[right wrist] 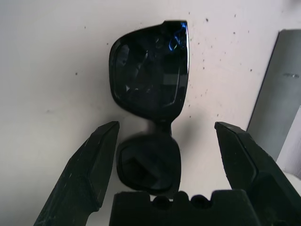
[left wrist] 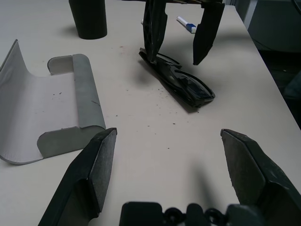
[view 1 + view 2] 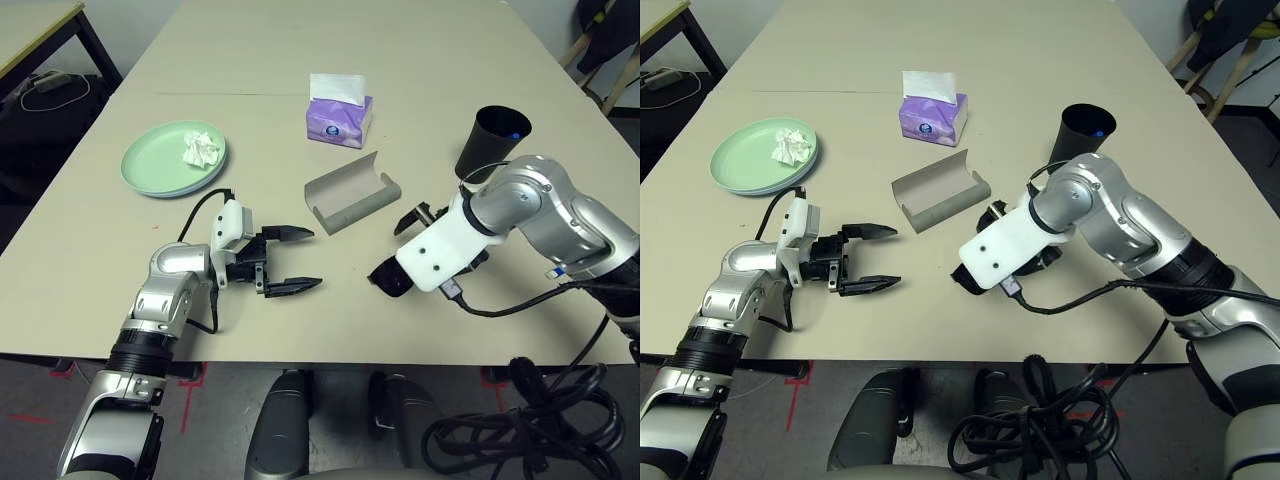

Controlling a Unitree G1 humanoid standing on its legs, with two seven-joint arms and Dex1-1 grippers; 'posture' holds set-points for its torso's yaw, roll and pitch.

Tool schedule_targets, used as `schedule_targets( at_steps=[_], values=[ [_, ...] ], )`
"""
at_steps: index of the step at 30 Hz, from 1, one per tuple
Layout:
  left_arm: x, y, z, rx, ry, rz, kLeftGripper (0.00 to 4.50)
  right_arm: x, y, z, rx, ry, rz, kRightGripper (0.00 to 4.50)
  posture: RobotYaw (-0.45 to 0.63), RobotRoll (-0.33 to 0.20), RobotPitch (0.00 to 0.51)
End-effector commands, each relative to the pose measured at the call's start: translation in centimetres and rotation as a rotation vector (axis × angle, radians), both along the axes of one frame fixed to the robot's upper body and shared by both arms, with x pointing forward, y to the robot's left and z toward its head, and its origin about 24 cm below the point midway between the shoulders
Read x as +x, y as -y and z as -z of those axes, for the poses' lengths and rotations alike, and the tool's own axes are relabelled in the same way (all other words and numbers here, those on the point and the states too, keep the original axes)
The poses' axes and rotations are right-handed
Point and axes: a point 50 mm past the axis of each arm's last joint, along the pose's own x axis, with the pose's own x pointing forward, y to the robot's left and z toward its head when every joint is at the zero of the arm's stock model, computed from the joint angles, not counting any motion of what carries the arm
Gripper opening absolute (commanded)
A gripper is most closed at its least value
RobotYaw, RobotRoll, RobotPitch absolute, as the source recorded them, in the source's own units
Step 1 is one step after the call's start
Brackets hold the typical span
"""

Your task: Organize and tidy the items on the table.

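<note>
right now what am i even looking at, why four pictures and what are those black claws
It is a humanoid robot at a table. Two pictures come from a stereo camera on its head, looking down over its silver arms. The other two come from cameras on its wrists, looking along each claw.

The claws are its grippers. The left gripper is open and holds nothing. The right gripper is open too, hanging over folded black sunglasses that lie on the table, one finger on each side.

Also on the table: an open grey glasses case, a green plate with a crumpled tissue on it, a purple tissue box, a black cup and a white pen.
</note>
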Motion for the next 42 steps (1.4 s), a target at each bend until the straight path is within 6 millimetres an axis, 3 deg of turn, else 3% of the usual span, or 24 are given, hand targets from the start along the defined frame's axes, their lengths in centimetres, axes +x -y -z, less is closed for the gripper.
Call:
schedule_targets(
  at_steps=[1,29,32,34,35,36,42],
  values=[
    [-0.5,0.3,-0.1,0.027,0.029,0.028,4.47,0.1,0.0,0.3,-0.021,-0.008,-0.006,4.5,0.16,0.0,0.184],
    [-1.3,0.8,-0.4,0.008,0.049,0.117,4.49,0.8,-0.6,0.6,-0.048,-0.005,-0.032,4.48,0.17,0.0,0.18],
    [-1.4,0.8,-0.4,0.009,0.047,0.114,4.5,0.9,-0.6,0.9,-0.058,-0.004,-0.036,3.88,0.17,0.0,0.181],
    [-1.4,0.8,-0.4,0.01,0.046,0.112,4.5,1.0,-0.5,1.0,-0.067,-0.007,-0.037,3.18,0.18,0.0,0.18],
    [-1.5,0.8,-0.4,0.01,0.046,0.111,4.5,1.0,-0.4,1.1,-0.071,-0.009,-0.037,3.55,0.18,0.0,0.18],
    [-1.5,0.8,-0.4,0.01,0.046,0.111,4.5,1.0,-0.4,1.2,-0.074,-0.013,-0.036,3.48,0.18,0.0,0.18],
    [-1.5,0.9,-0.5,0.009,0.045,0.111,4.5,1.2,-0.2,1.7,-0.085,-0.024,-0.03,1.22,0.18,0.0,0.18]
  ],
)
